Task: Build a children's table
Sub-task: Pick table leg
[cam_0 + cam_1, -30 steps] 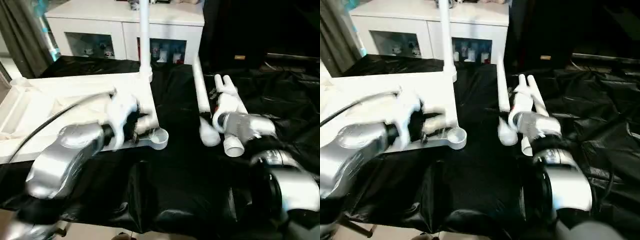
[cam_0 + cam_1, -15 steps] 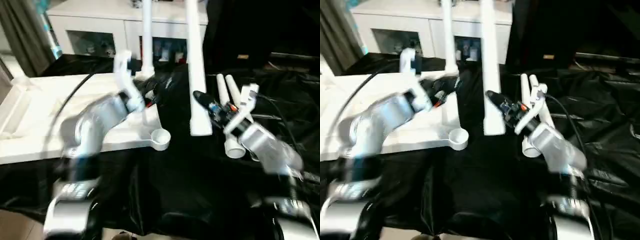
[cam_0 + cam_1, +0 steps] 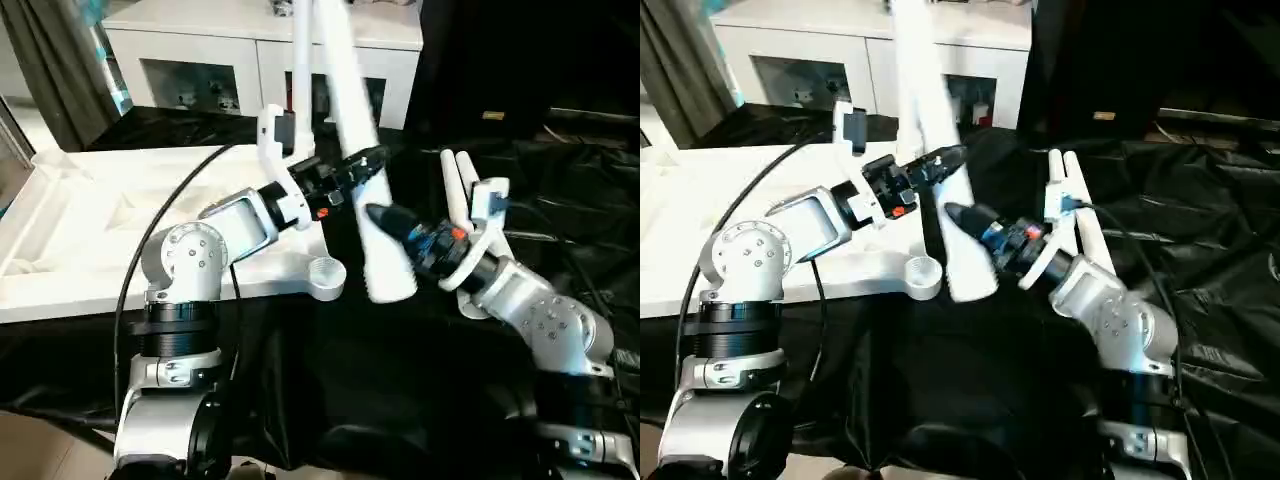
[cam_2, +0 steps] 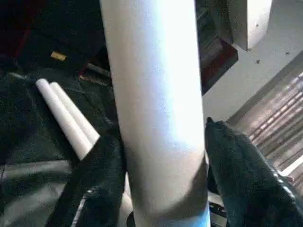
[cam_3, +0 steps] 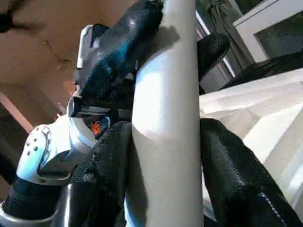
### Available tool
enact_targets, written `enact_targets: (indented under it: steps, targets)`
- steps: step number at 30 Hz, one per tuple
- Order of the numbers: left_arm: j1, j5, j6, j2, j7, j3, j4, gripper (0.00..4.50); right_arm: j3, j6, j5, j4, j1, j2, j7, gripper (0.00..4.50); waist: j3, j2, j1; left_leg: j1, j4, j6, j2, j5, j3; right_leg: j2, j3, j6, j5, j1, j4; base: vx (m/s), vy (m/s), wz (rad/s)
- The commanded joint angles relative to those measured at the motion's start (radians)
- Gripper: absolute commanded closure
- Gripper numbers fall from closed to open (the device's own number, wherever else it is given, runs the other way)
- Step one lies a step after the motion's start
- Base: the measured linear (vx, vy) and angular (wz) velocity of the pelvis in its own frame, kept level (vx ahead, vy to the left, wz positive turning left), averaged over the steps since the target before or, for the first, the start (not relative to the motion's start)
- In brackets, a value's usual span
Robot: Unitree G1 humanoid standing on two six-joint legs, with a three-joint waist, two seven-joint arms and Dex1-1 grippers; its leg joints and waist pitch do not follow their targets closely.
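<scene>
Left eye view: both jaws clamp one raised, tilted table leg between their fingers.

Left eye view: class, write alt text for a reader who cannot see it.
Both robot hands, left hand and right hand, grip one white table leg tilted above a black-draped work table. The white tabletop lies to the left, one leg already standing in it; two spare legs lie right.
</scene>
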Motion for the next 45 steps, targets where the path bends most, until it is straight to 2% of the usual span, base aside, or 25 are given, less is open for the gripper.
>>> enact_targets:
  steps: [1, 3, 7, 8, 12, 13, 17, 19, 23, 24, 25, 26, 27, 28, 30, 31, 33, 34, 35, 36, 37, 40, 45]
  targets:
    - [0.005, -0.038, 0.025, -0.007, 0.001, 0.002, -0.049, 2.08, 0.016, 0.002, 0.007, -0.020, -0.007, -0.004, 0.011, 2.65, -0.077, -0.015, 0.007, 0.013, -0.068, 0.009, 0.018, -0.198, -0.005, -0.042, 0.022, -0.158, -0.296, 0.053, -0.082, 0.000, 0.000, 0.00]
    - [0.012, -0.049, 0.034, -0.001, -0.013, 0.004, -0.061, 2.44, 0.024, 0.005, 0.005, -0.019, -0.011, -0.002, 0.017, 2.66, -0.077, -0.014, 0.007, 0.012, -0.068, 0.012, 0.020, -0.193, -0.005, -0.043, 0.022, -0.163, -0.288, 0.053, -0.081, 0.000, 0.000, 0.00]
    - [0.018, -0.072, 0.045, 0.015, -0.030, 0.002, -0.069, 2.51, 0.038, -0.001, 0.000, -0.006, -0.019, -0.004, 0.019, 2.66, -0.076, -0.012, 0.007, 0.014, -0.070, 0.010, 0.020, -0.199, -0.006, -0.041, 0.022, -0.156, -0.290, 0.051, -0.081, 0.000, 0.000, 0.00]
    - [0.018, -0.077, 0.048, 0.017, -0.029, 0.004, -0.069, 2.61, 0.043, -0.002, 0.001, -0.005, -0.020, -0.005, 0.018, 2.66, -0.076, -0.007, 0.007, 0.014, -0.070, 0.007, 0.021, -0.199, -0.006, -0.041, 0.022, -0.156, -0.287, 0.052, -0.080, 0.000, 0.000, 0.00]
    - [0.028, -0.090, 0.059, 0.025, -0.046, 0.000, -0.075, 2.61, 0.056, -0.001, -0.001, -0.009, -0.024, -0.015, 0.025, 2.66, -0.076, -0.008, 0.006, 0.015, -0.071, 0.001, 0.020, -0.206, -0.007, -0.040, 0.022, -0.154, -0.283, 0.052, -0.082, 0.000, 0.000, 0.00]
    - [0.030, -0.089, 0.060, 0.027, -0.049, -0.005, -0.078, 2.62, 0.057, -0.001, -0.002, -0.007, -0.026, -0.018, 0.028, 2.66, -0.075, -0.012, 0.005, 0.014, -0.072, 0.001, 0.020, -0.211, -0.006, -0.041, 0.022, -0.152, -0.292, 0.052, -0.083, 0.000, 0.000, 0.00]
    - [0.035, -0.058, 0.033, 0.045, -0.051, -0.031, -0.096, 2.62, 0.077, -0.040, -0.049, 0.016, -0.038, -0.030, 0.023, 2.66, -0.076, -0.010, 0.007, 0.014, -0.073, -0.005, 0.022, -0.213, -0.008, -0.043, 0.022, -0.148, -0.292, 0.052, -0.081, 0.000, 0.000, 0.00]
    - [0.034, -0.033, 0.008, 0.061, -0.052, -0.050, -0.108, 2.62, 0.090, -0.051, -0.074, 0.026, -0.050, -0.033, 0.007, 2.10, -0.074, -0.009, 0.004, 0.015, -0.074, -0.008, 0.022, -0.223, -0.008, -0.041, 0.023, -0.142, -0.306, 0.051, -0.083, 0.000, 0.000, 0.00]
    - [0.029, 0.028, -0.019, 0.124, -0.077, -0.127, -0.147, 2.62, 0.169, -0.040, -0.135, -0.006, -0.069, -0.088, 0.004, 1.84, -0.074, -0.010, 0.006, 0.018, -0.076, -0.019, 0.024, -0.216, -0.009, -0.041, 0.025, -0.127, -0.302, 0.050, -0.080, 0.000, 0.000, 0.00]
    - [0.030, 0.048, -0.026, 0.139, -0.088, -0.153, -0.158, 2.62, 0.192, -0.043, -0.163, -0.010, -0.078, -0.105, -0.001, 1.71, -0.073, -0.015, 0.004, 0.017, -0.076, -0.018, 0.023, -0.216, -0.006, -0.040, 0.026, -0.127, -0.300, 0.050, -0.080, 0.000, 0.000, 0.00]
    - [0.030, 0.050, -0.026, 0.141, -0.090, -0.156, -0.160, 2.62, 0.195, -0.043, -0.166, -0.010, -0.079, -0.108, -0.002, 1.71, -0.074, -0.013, 0.005, 0.018, -0.075, -0.020, 0.023, -0.210, -0.007, -0.041, 0.026, -0.130, -0.297, 0.049, -0.078, 0.000, 0.000, 0.00]
    - [0.035, 0.061, -0.028, 0.158, -0.105, -0.183, -0.179, 2.62, 0.219, -0.046, -0.191, -0.008, -0.092, -0.125, 0.003, 1.62, -0.073, -0.017, 0.004, 0.016, -0.074, -0.019, 0.022, -0.206, -0.006, -0.041, 0.026, -0.130, -0.295, 0.050, -0.079, 0.000, 0.000, 0.00]
    - [0.035, 0.061, -0.028, 0.158, -0.105, -0.183, -0.179, 2.62, 0.219, -0.046, -0.191, -0.008, -0.092, -0.125, 0.003, 1.58, -0.074, -0.014, 0.005, 0.017, -0.074, -0.021, 0.024, -0.203, -0.006, -0.041, 0.026, -0.133, -0.288, 0.050, -0.076, 0.000, 0.000, 0.00]
    - [0.035, 0.061, -0.030, 0.163, -0.108, -0.196, -0.188, 2.62, 0.245, -0.045, -0.211, -0.003, -0.109, -0.144, 0.015, 1.58, -0.074, -0.019, 0.003, 0.015, -0.073, -0.020, 0.023, -0.199, -0.005, -0.041, 0.027, -0.141, -0.273, 0.051, -0.074, 0.000, 0.000, 0.00]
    - [0.036, 0.057, -0.034, 0.166, -0.113, -0.201, -0.193, 2.62, 0.258, -0.037, -0.216, -0.001, -0.117, -0.151, 0.020, 1.58, -0.075, -0.019, 0.004, 0.014, -0.071, -0.014, 0.022, -0.182, -0.005, -0.041, 0.026, -0.150, -0.254, 0.053, -0.071, 0.000, 0.000, 0.00]
    - [0.037, 0.052, -0.037, 0.169, -0.123, -0.206, -0.199, 2.62, 0.275, -0.028, -0.226, 0.002, -0.126, -0.158, 0.022, 1.58, -0.075, -0.024, 0.003, 0.014, -0.070, -0.009, 0.021, -0.180, -0.003, -0.041, 0.026, -0.154, -0.252, 0.053, -0.072, 0.000, 0.000, 0.00]
    - [0.038, 0.049, -0.040, 0.173, -0.132, -0.211, -0.205, 2.62, 0.287, -0.023, -0.232, 0.004, -0.130, -0.163, 0.023, 1.58, -0.074, -0.021, 0.004, 0.015, -0.069, -0.008, 0.022, -0.181, -0.003, -0.042, 0.027, -0.155, -0.255, 0.052, -0.072, 0.000, 0.000, 0.00]
    - [0.039, 0.046, -0.041, 0.177, -0.142, -0.217, -0.210, 2.62, 0.300, -0.020, -0.237, 0.011, -0.135, -0.168, 0.027, 1.58, -0.075, -0.026, 0.003, 0.014, -0.068, -0.006, 0.021, -0.178, -0.003, -0.040, 0.027, -0.154, -0.252, 0.053, -0.071, 0.000, 0.000, 0.00]
    - [0.040, 0.046, -0.043, 0.180, -0.147, -0.220, -0.213, 2.62, 0.307, -0.020, -0.240, 0.014, -0.138, -0.170, 0.030, 1.58, -0.076, -0.023, 0.004, 0.015, -0.069, -0.007, 0.022, -0.173, -0.004, -0.041, 0.027, -0.158, -0.244, 0.052, -0.069, 0.000, 0.000, 0.00]
    - [0.041, 0.046, -0.044, 0.181, -0.151, -0.223, -0.215, 2.62, 0.315, -0.019, -0.243, 0.019, -0.140, -0.173, 0.033, 1.58, -0.075, -0.027, 0.002, 0.014, -0.069, -0.005, 0.022, -0.173, -0.003, -0.040, 0.026, -0.158, -0.242, 0.053, -0.069, 0.000, 0.000, 0.00]
    - [0.044, 0.043, -0.043, 0.186, -0.162, -0.226, -0.222, 2.62, 0.325, -0.018, -0.250, 0.027, -0.144, -0.175, 0.034, 1.58, -0.075, -0.024, 0.003, 0.015, -0.069, -0.007, 0.023, -0.179, -0.003, -0.041, 0.027, -0.162, -0.244, 0.052, -0.069, 0.000, 0.000, 0.00]
    - [0.049, 0.042, -0.045, 0.193, -0.170, -0.232, -0.229, 2.62, 0.334, -0.015, -0.258, 0.034, -0.147, -0.179, 0.037, 1.58, -0.076, -0.026, 0.003, 0.016, -0.069, -0.010, 0.023, -0.182, -0.004, -0.041, 0.027, -0.166, -0.238, 0.053, -0.067, 0.000, 0.000, 0.00]
    - [0.051, 0.043, -0.052, 0.201, -0.177, -0.237, -0.227, 2.62, 0.347, -0.007, -0.253, 0.039, -0.150, -0.189, 0.051, 1.58, -0.075, -0.025, 0.004, 0.017, -0.068, -0.009, 0.022, -0.184, -0.002, -0.040, 0.028, -0.165, -0.244, 0.052, -0.069, 0.000, 0.000, 0.00]
